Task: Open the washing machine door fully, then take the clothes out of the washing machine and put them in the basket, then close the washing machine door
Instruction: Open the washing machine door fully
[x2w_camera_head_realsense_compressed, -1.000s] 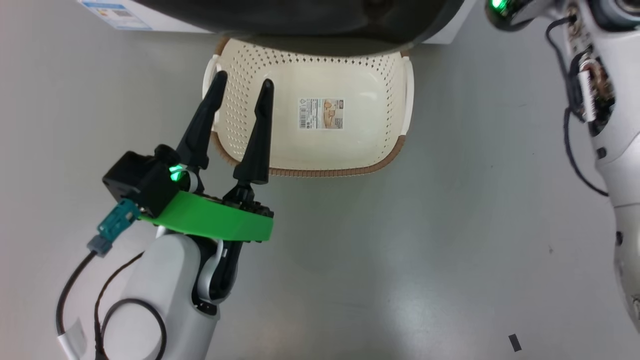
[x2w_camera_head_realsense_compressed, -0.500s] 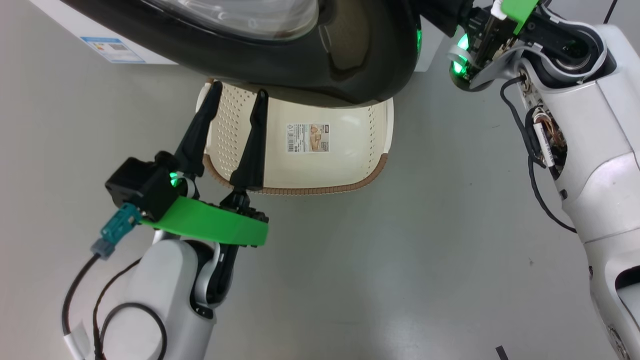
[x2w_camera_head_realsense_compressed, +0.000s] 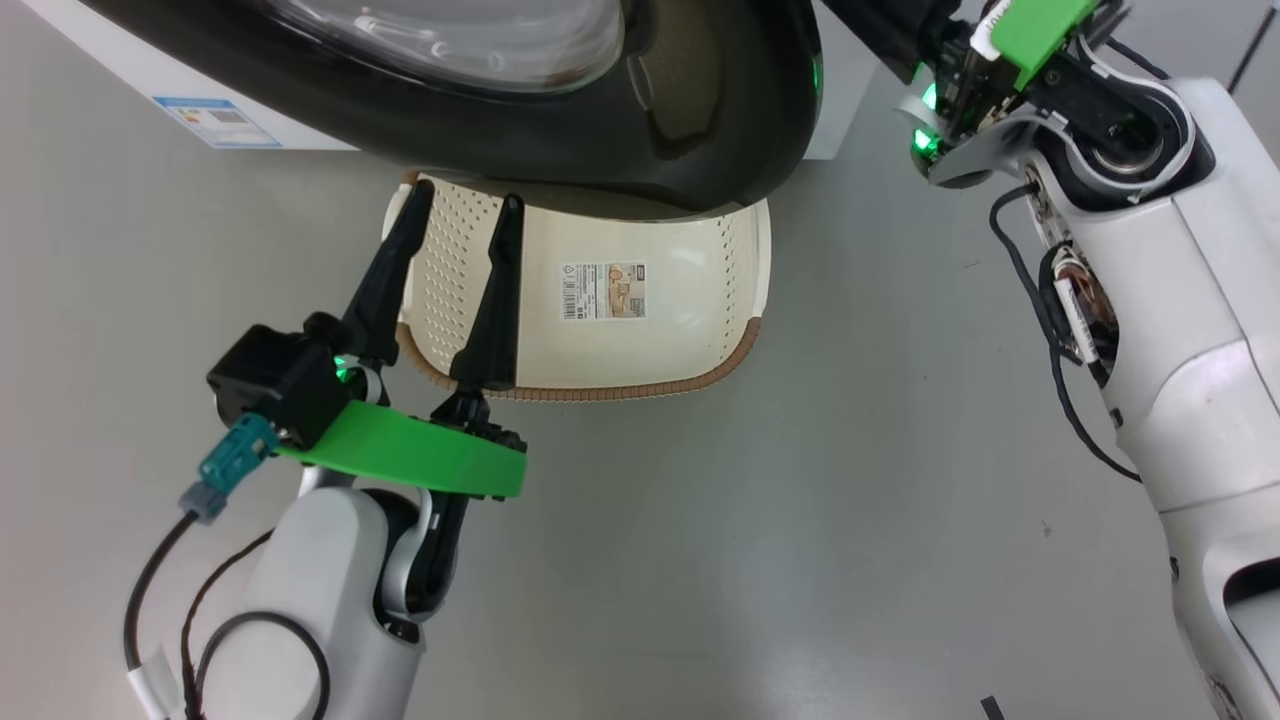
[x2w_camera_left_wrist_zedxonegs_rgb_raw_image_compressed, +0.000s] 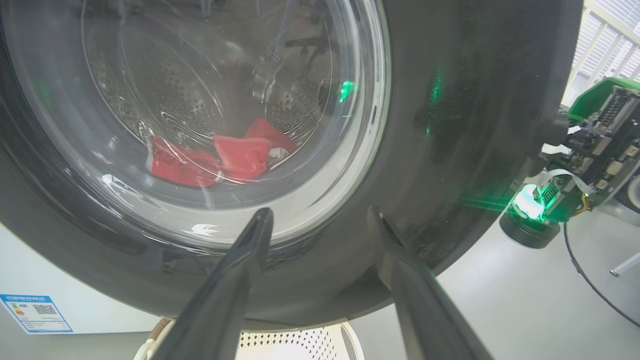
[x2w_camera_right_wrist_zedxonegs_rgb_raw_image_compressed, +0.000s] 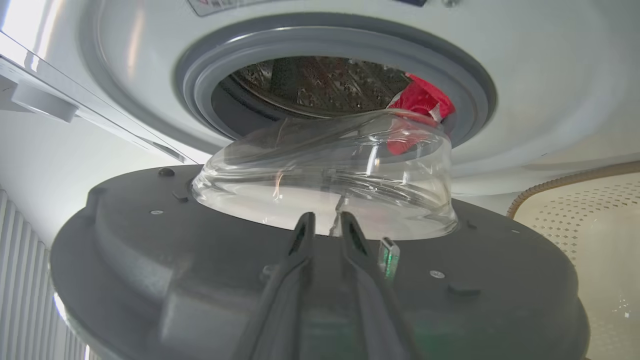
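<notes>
The washing machine door (x2w_camera_head_realsense_compressed: 560, 160) overhangs the far edge of the basket (x2w_camera_head_realsense_compressed: 600, 392)

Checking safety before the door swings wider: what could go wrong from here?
The left gripper sits open before the washing machine door, so a wider swing could strike it. The door overhangs the basket, which may get knocked. The right gripper lies against the door's inner side, clamping nothing visible, and might slip.
</notes>
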